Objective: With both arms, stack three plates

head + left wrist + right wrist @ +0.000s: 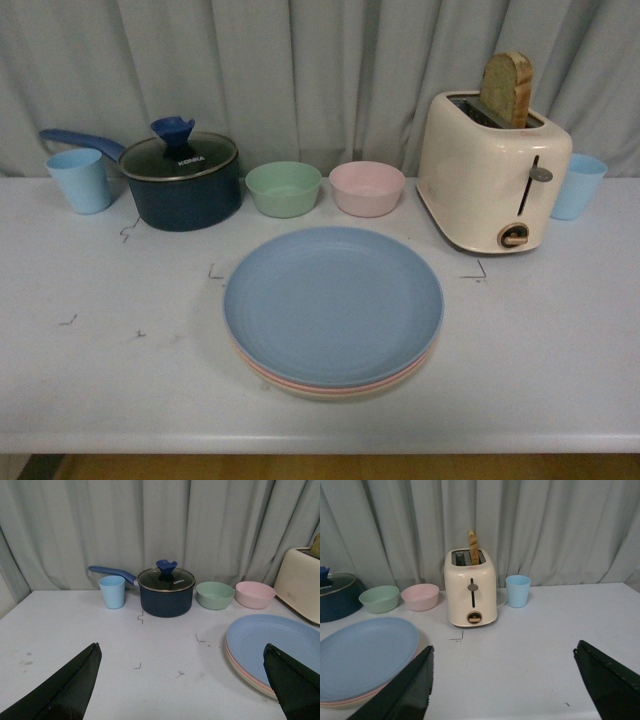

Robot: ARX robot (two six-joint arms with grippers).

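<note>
**Already stacked: three plates at the table's front**

Flat and round, with no long axis, the blue plate (333,303) tops the pink plate (300,381) and beige plate (335,393), before the green bowl (283,188) and toaster (492,170). The left gripper (182,690) and right gripper (512,690) both hang spread wide, empty.

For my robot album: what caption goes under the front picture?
Blue plate tops the finished stack, with pink plate and beige plate beneath.
</note>
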